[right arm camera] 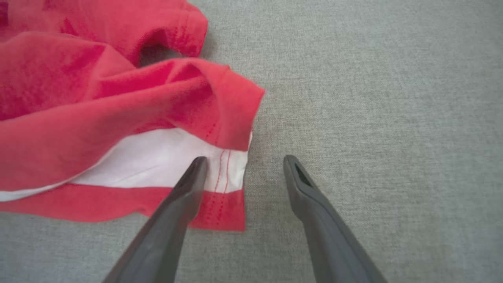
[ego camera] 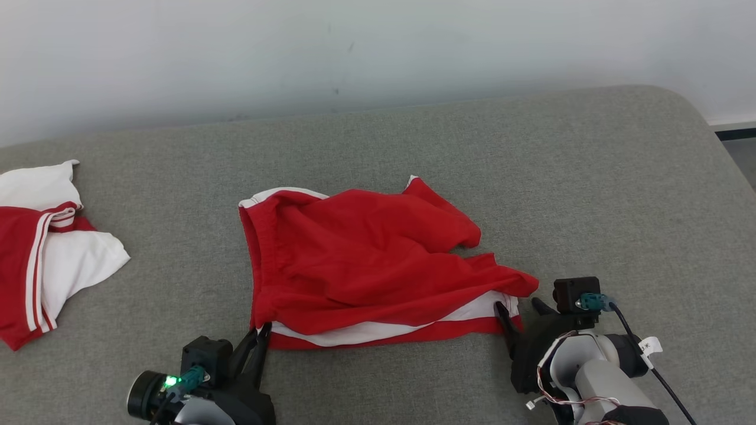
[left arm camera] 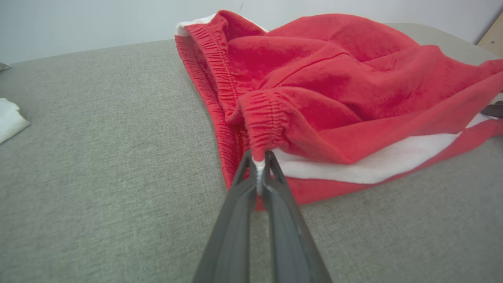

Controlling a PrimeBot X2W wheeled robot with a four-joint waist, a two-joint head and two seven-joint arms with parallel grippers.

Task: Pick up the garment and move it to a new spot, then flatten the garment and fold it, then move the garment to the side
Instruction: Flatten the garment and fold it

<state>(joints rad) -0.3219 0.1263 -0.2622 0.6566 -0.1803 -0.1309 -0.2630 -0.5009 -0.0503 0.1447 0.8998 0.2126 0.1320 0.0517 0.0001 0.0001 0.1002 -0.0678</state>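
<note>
The garment (ego camera: 366,260) is a pair of red shorts with a white side stripe, lying rumpled on the grey cushion. My left gripper (ego camera: 263,332) is shut on the garment's near-left waistband corner. In the left wrist view the left gripper (left arm camera: 258,157) pinches a bit of white fabric below the gathered elastic of the garment (left arm camera: 334,90). My right gripper (ego camera: 520,307) stands open at the near-right hem corner. In the right wrist view the right gripper (right arm camera: 243,161) has its left finger over the garment's (right arm camera: 118,110) striped hem and its right finger over bare cushion.
A second red-and-white piece of clothing (ego camera: 41,260) lies at the far left of the grey cushion (ego camera: 531,177). A pale wall runs behind. The cushion's rounded right edge drops off toward the floor (ego camera: 741,153).
</note>
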